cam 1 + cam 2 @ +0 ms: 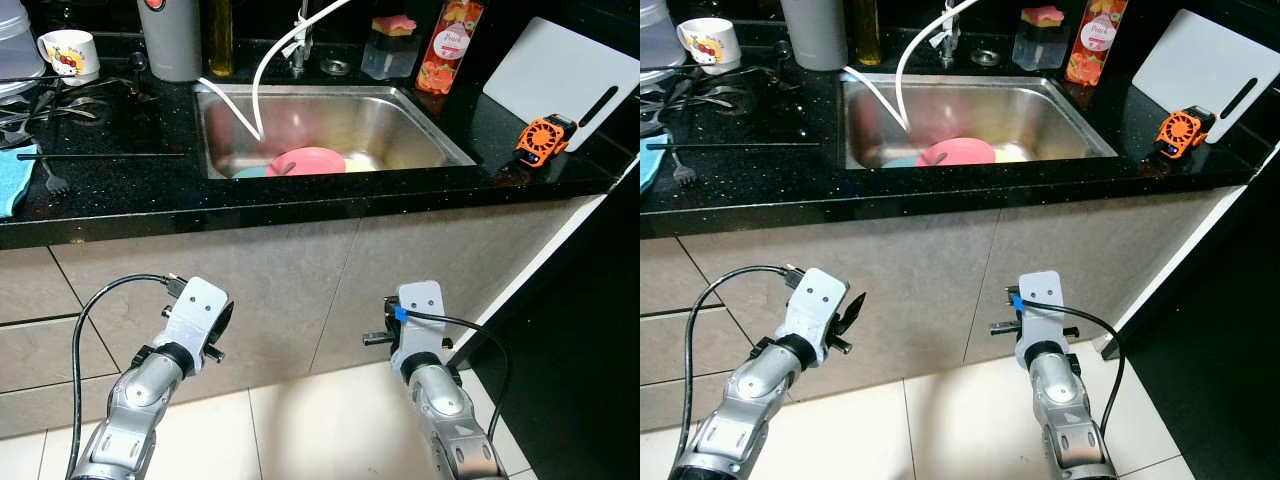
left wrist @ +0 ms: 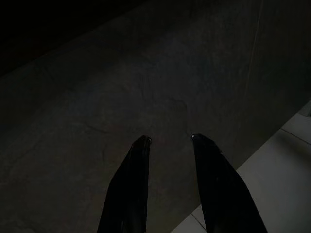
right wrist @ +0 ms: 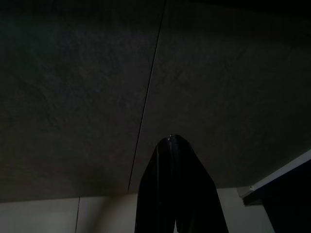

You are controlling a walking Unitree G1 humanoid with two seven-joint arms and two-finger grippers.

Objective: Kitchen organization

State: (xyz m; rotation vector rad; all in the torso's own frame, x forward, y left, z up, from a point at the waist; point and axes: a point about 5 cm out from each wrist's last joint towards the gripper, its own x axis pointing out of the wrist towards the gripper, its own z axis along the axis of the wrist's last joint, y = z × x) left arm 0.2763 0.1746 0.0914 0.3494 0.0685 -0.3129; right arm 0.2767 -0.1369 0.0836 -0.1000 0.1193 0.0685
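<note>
A steel sink (image 1: pixel 440 140) is set in a black counter (image 1: pixel 300 205). Inside it lie a pink plate (image 1: pixel 308 160) and a light blue one (image 1: pixel 248 172), with a white hose (image 1: pixel 262 75) hanging in from the tap. Both arms hang low before the grey cabinet doors (image 1: pixel 290 290), below the counter. My left gripper (image 2: pixel 170 141) is open, its two black fingers apart and pointing at the cabinet front. My right gripper (image 3: pixel 171 138) is shut, fingers pressed together with nothing between them, aimed at the seam between two doors.
On the counter stand a white mug (image 1: pixel 68 54), a grey canister (image 1: pixel 170 38), an oil bottle (image 1: pixel 220 38), a red bottle (image 1: pixel 450 45), a sponge box (image 1: pixel 390 48), a white cutting board (image 1: pixel 555 75), an orange gadget (image 1: pixel 545 137), cutlery (image 1: pixel 60 105) and a blue cloth (image 1: pixel 12 180). Pale floor tiles (image 1: pixel 320 420) lie below.
</note>
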